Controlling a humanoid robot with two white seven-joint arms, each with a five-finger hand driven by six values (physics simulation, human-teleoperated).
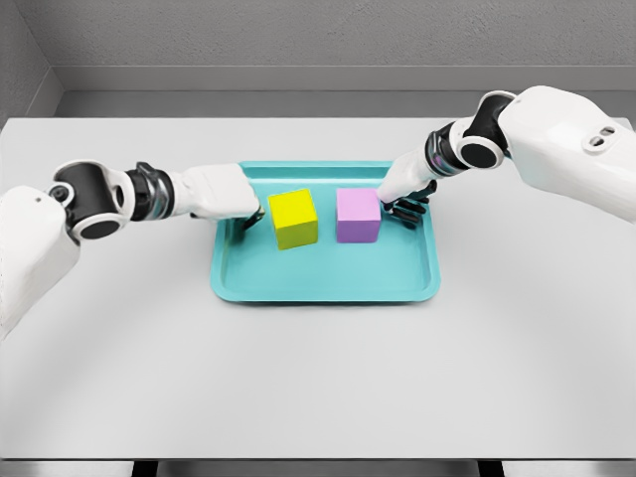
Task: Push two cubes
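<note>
- Two cubes sit inside a teal tray point(298, 288) on a white desk point(318, 378), side by side with a narrow gap of tray floor between them.
- One is the yellow cube point(293, 218), on the left half of the tray and turned slightly out of line with the tray's edges.
- One is the purple cube point(358, 215), on the right half, standing squarer to the tray and about level with its neighbour.
- Both cubes lie in the rear part of the tray, leaving the front strip of the tray floor bare.
- From the left side the left hand point(234, 199) reaches over the tray's left rim; its dark fingertips point(252, 217) point down just beside the yellow cube's left face, and whether they touch it cannot be told.
- How far that hand's fingers are curled is not clear, since the white back of the hand covers most of them; it holds nothing.
- From the upper right the right hand point(405, 194) comes down to the purple cube's right side, its dark fingers point(409, 209) loosely spread and set against or just beside that face, gripping nothing.
</note>
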